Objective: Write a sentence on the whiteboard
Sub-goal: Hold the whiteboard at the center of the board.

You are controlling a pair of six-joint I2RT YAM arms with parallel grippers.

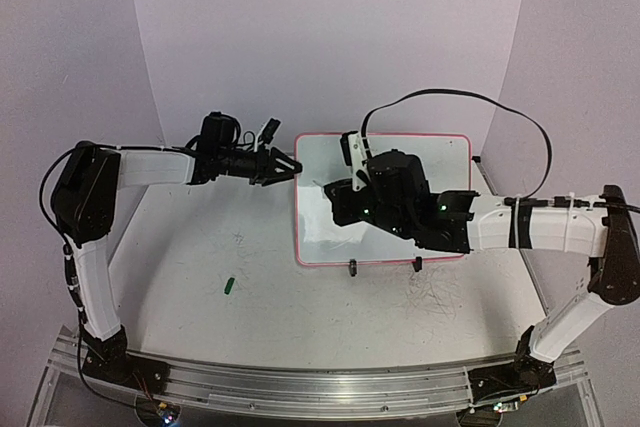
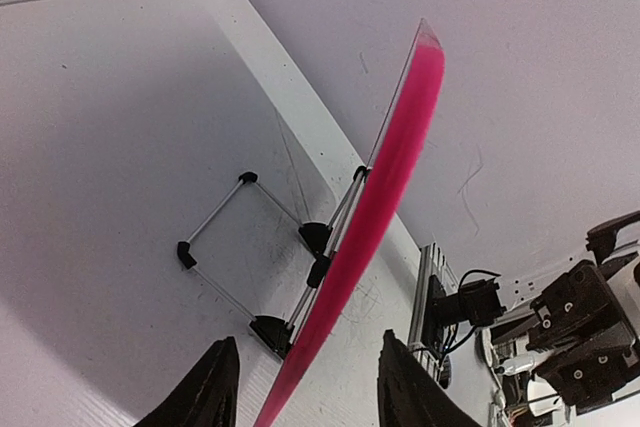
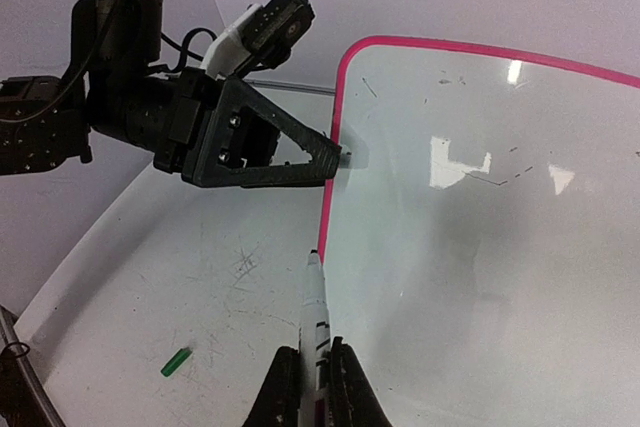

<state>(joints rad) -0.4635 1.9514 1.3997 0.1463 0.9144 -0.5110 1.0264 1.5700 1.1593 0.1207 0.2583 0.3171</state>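
The whiteboard (image 1: 395, 162), framed in pink-red, stands tilted at the table's middle; its face (image 3: 480, 247) shows only faint marks and glare, and no sentence is visible on it. My left gripper (image 1: 292, 165) is at the board's left edge. In the left wrist view the pink edge (image 2: 385, 187) runs between the fingers (image 2: 215, 387) with a gap on each side, so the left gripper (image 2: 310, 387) is open. My right gripper (image 3: 315, 357) is shut on a white marker (image 3: 316, 307), whose tip is near the board's left edge.
A small green cap (image 1: 228, 285) lies on the scuffed tabletop left of the board, also seen as the green cap (image 3: 175, 362). The board's wire stand (image 2: 215, 237) and black clip feet (image 1: 352, 267) rest on the table. An aluminium rail (image 1: 320, 387) runs along the near edge.
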